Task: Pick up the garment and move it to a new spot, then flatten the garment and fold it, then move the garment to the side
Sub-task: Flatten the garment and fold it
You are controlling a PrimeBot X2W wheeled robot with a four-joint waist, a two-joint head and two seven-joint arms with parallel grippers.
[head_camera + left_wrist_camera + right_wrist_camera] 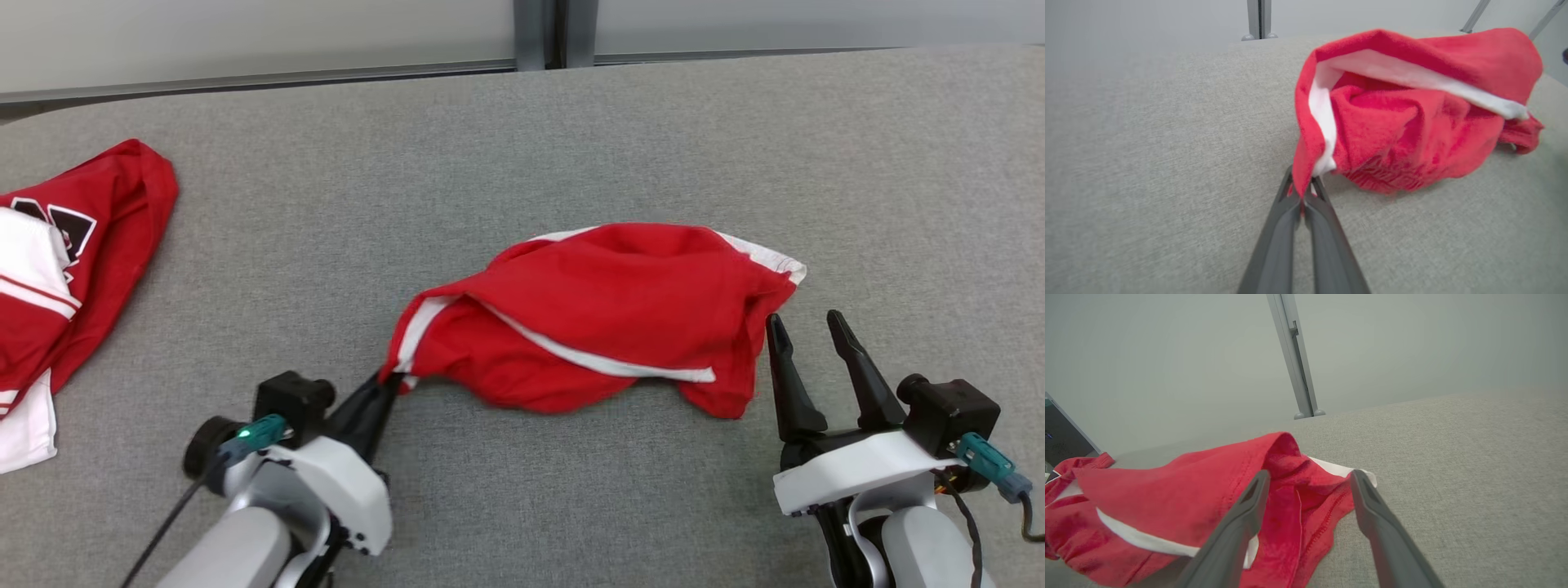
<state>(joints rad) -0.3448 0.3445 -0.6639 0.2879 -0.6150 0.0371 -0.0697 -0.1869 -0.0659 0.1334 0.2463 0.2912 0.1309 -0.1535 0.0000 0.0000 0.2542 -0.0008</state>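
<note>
The red shorts (604, 318) lie crumpled in the middle of the grey table (571, 131), toward its near edge. The left gripper (390, 382) is pinched tight on their left corner, probably to lift them. The right gripper (807, 322) stands wide beside their right end, holding nothing.

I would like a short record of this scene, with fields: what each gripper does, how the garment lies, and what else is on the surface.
surface: grey fabric surface
garment: red garment with white trim, crumpled, near the middle
left arm: left gripper shut on the garment's left corner
right arm: right gripper open at the garment's right edge, holding nothing
other item: second red and white garment at the far left, apart
task stage: gripped at one corner, not yet flattened or folded
</note>
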